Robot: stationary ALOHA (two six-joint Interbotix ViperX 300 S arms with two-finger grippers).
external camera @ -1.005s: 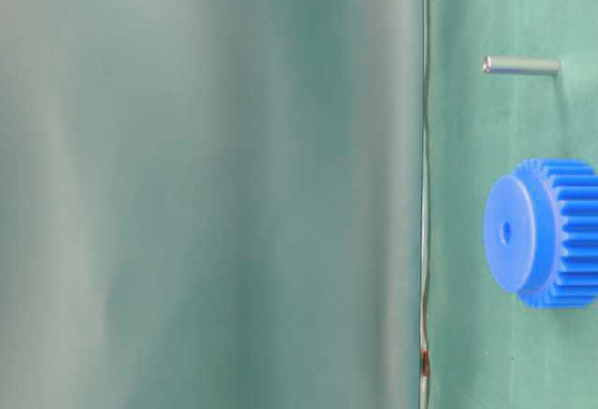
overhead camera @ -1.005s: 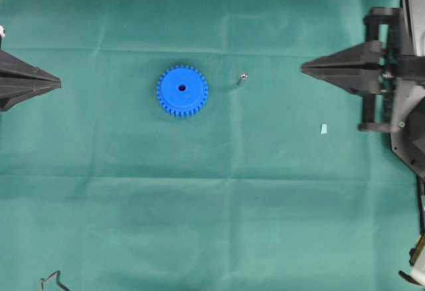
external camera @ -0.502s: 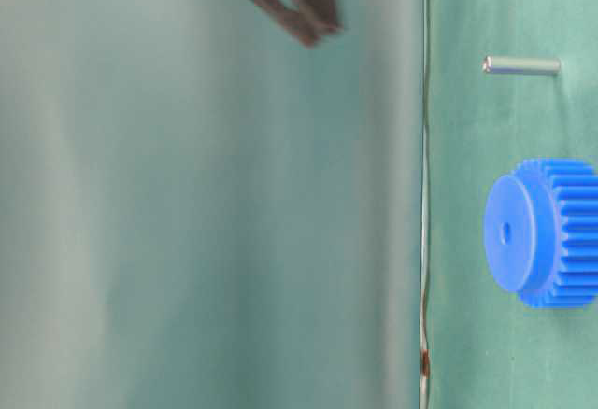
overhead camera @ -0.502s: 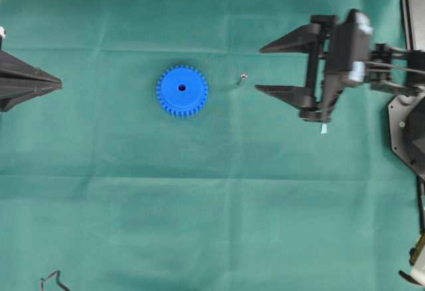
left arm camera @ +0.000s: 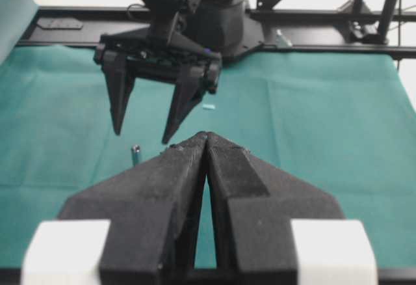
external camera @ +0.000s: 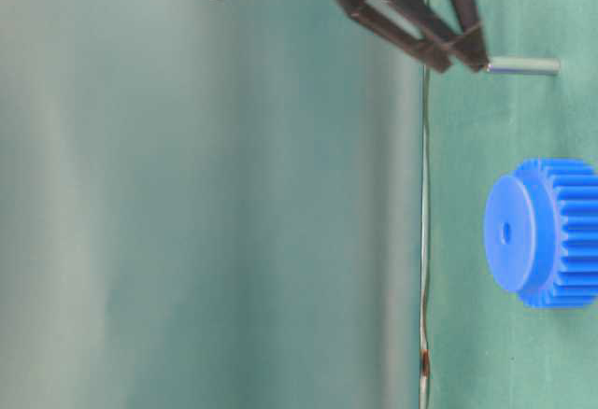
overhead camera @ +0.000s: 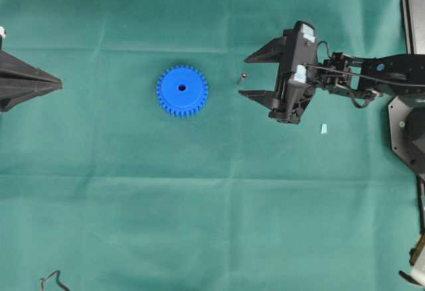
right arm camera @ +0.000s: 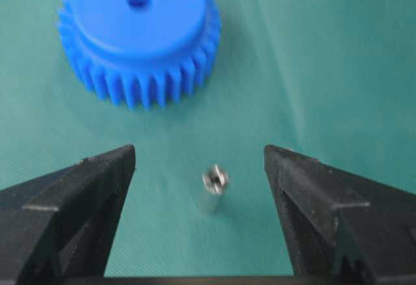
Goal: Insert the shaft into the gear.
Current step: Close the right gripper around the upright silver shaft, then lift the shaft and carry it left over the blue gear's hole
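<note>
Steel shaft [right arm camera: 213, 189] now bracketed by right gripper [overhead camera: 243, 76], newly opened wide and advanced; grasp pending, gear [overhead camera: 182, 90] left untouched.

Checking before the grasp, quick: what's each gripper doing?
Left gripper: closed, empty.
Right gripper: open, either side of the shaft, not gripping.

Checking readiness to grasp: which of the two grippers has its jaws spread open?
The right gripper, jaws wide on either side of the upright shaft. The left gripper has its fingers pressed together.
</note>
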